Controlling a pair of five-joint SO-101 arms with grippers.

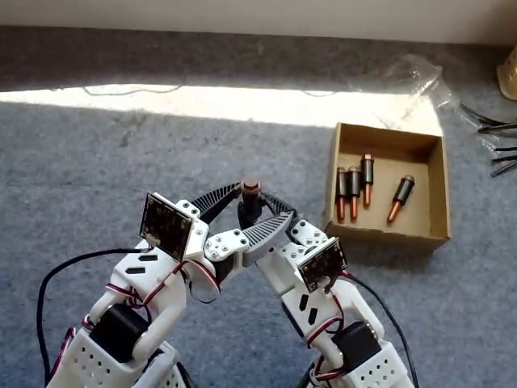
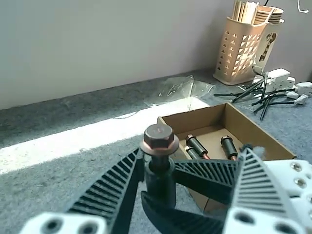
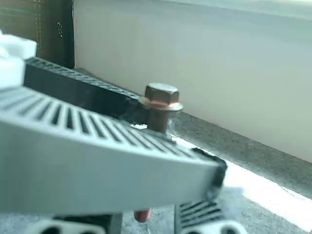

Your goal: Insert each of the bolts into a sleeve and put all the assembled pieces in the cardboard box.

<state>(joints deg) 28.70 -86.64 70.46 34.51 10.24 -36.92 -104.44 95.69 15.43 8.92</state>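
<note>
The left gripper (image 2: 158, 187) and right gripper (image 1: 260, 214) meet, the left open and the right clamped on one upright black cylindrical sleeve (image 2: 161, 183). A copper-coloured hex-head bolt (image 2: 159, 140) sits in it, head above the fingers. The brown cardboard box (image 1: 386, 134), holding four assembled pieces (image 1: 354, 192), lies near the right gripper's outer side.

No word, number or sign can be read in any view. The beige slotted holder (image 2: 246, 46) standing by the wall carries a column of dark cut-out shapes down one face that may be letters, but they are too small to make out. The head of the bolt (image 2: 158, 139) bears a faint raised stamp on top, and it is not legible
</note>
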